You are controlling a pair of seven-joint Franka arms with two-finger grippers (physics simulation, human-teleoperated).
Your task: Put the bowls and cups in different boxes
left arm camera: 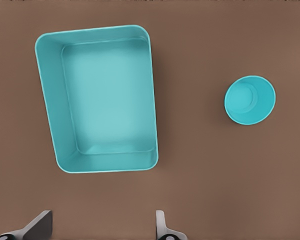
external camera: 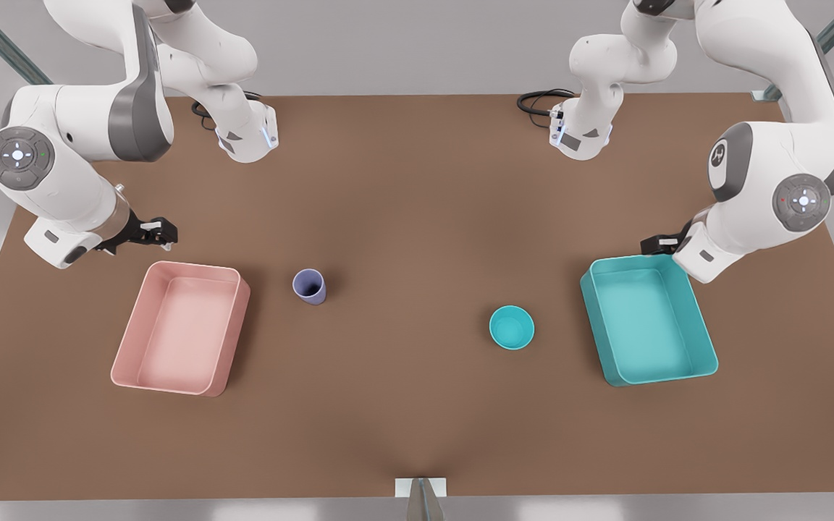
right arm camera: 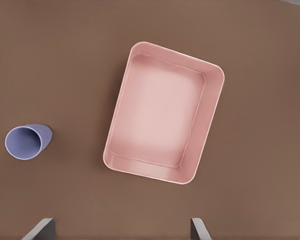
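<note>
The teal bowl [external camera: 512, 327] stands upright on the brown desk [external camera: 402, 405], toward the front view's right of centre, empty, with bare surface all round it. Near it, farther to the front view's right, lies the teal box [external camera: 706, 340], empty, not touching the bowl. The lavender cup [external camera: 309, 286] stands upright and open-mouthed toward the front view's left of centre, well apart from the bowl. Just beside the cup, on the front view's left, lies the pale pink box [external camera: 232, 340], also empty and clear of the cup. The left end effector [external camera: 657, 244] hangs above the desk at the far edge of the teal box; in the left wrist view its fingers [left arm camera: 162, 227] stand wide apart, gripping nothing, with the teal box [left arm camera: 50, 95] and the bowl [left arm camera: 250, 100] beneath. The right end effector [external camera: 158, 231] hangs above the desk just beyond the far edge of the pink box; in the right wrist view its fingers [right arm camera: 200, 230] are likewise spread apart and empty, with the pink box [right arm camera: 210, 115] and the cup [right arm camera: 27, 141] below. Black cables [external camera: 536, 101] lie coiled at the desk's far edge by the arm bases.
</note>
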